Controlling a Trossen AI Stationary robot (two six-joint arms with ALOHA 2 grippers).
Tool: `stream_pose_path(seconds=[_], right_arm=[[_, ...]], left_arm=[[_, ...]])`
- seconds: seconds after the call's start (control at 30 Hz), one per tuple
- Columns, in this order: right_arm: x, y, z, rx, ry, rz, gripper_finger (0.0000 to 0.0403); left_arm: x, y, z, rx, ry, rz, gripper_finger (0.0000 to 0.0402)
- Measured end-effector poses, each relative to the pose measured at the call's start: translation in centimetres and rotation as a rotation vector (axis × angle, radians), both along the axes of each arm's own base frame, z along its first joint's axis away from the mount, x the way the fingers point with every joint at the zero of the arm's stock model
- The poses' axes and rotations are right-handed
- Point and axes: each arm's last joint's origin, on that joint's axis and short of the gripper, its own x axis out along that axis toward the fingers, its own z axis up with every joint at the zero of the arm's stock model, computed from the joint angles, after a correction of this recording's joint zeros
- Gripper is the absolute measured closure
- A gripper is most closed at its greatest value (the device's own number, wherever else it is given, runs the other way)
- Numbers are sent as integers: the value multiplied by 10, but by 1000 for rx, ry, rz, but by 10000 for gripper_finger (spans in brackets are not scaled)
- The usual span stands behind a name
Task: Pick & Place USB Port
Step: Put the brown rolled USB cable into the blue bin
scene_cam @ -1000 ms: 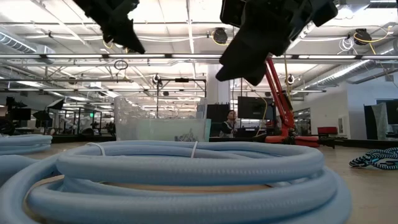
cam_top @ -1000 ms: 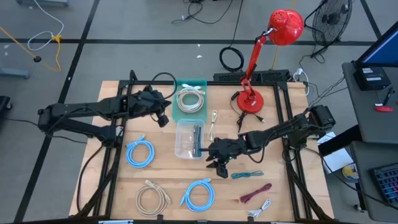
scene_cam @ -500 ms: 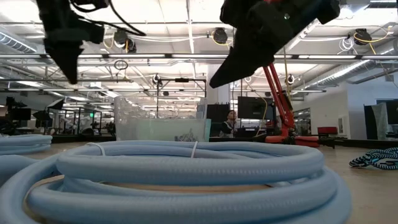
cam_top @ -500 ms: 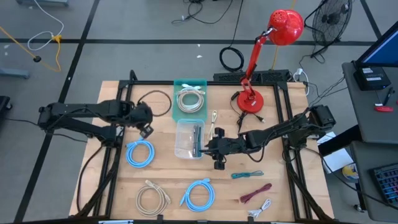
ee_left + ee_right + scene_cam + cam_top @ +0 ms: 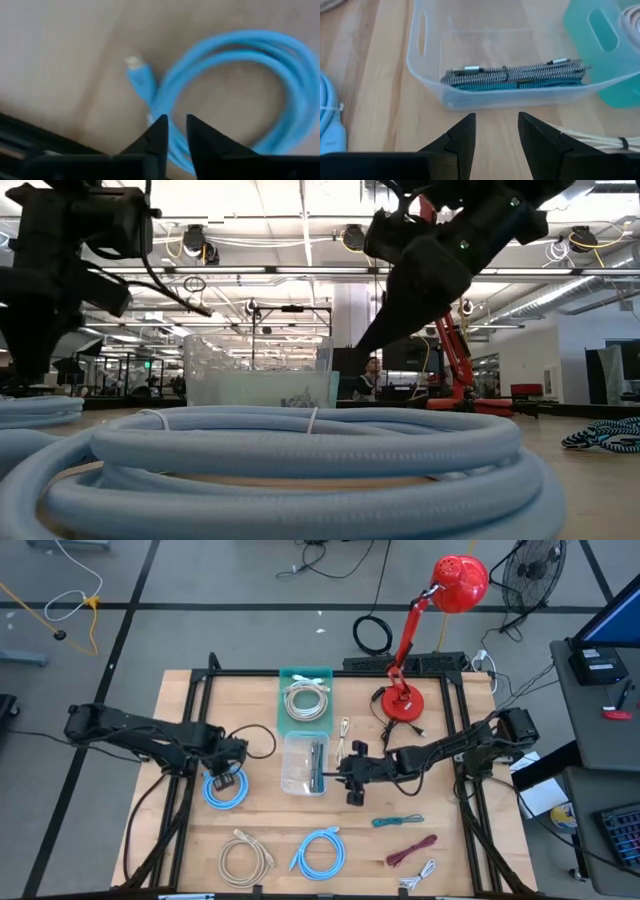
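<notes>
hovering just above the blue coiled cable [image 5: 224, 787] at the table's left side, the left gripper [image 5: 229, 757] has its fingertips a narrow gap apart with nothing between them. in the left wrist view the same coil [image 5: 240, 95] lies directly past the fingertips [image 5: 159, 131], its blue plug [image 5: 140, 82] jutting from the ring toward bare wood. the plug's long axis runs roughly in line with the fingers' reach, but the gripper is moving on toward the beige coil near the front edge. the left arm is plainly the nearer one to this cable.

the right gripper [image 5: 352, 778] sits mid-table, just beside the clear bin [image 5: 303, 763], jaws apart and empty. its wrist view faces the bin's wall [image 5: 485, 92], with braided cables [image 5: 520, 75] bundled inside and the teal bin [image 5: 600, 45] behind.

the blue cable is a smooth, glossy, loosely wound ring lying flat, likely springy when lifted. other coils, a second blue one [image 5: 318, 851] and a beige one [image 5: 245, 858], lie nearer the front edge, well apart from both grippers.
</notes>
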Motion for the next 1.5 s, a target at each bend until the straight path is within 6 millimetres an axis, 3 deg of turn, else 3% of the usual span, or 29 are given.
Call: stream_pose_path(seconds=[0.17,0.33,0.63,0.8,1.0,1.13,1.27,1.4,1.5], right_arm=[[2,0,2,3,-31,0,264],[2,0,2,3,-30,0,264],[1,0,1,1,-16,1,264],[0,0,0,-1,-2,1,264],[0,0,0,-2,-1,1,264],[0,0,0,-2,-1,1,264],[0,0,0,-2,-1,1,264],[0,-1,0,-4,-5,-4,264],[1,-3,0,-4,-5,-9,264]], left_arm=[[5,-2,1,-16,-44,11,258],[3,0,1,46,-25,60,219],[1,1,-3,74,-16,94,206],[5,-8,-8,-4,-67,41,206],[17,-44,-5,-206,-226,-132,206],[24,-83,-5,-202,-396,-420,206],[38,-113,-12,-218,-537,-494,206],[59,-137,-18,-220,-534,-527,206],[74,-157,-23,-174,-427,-632,206]])
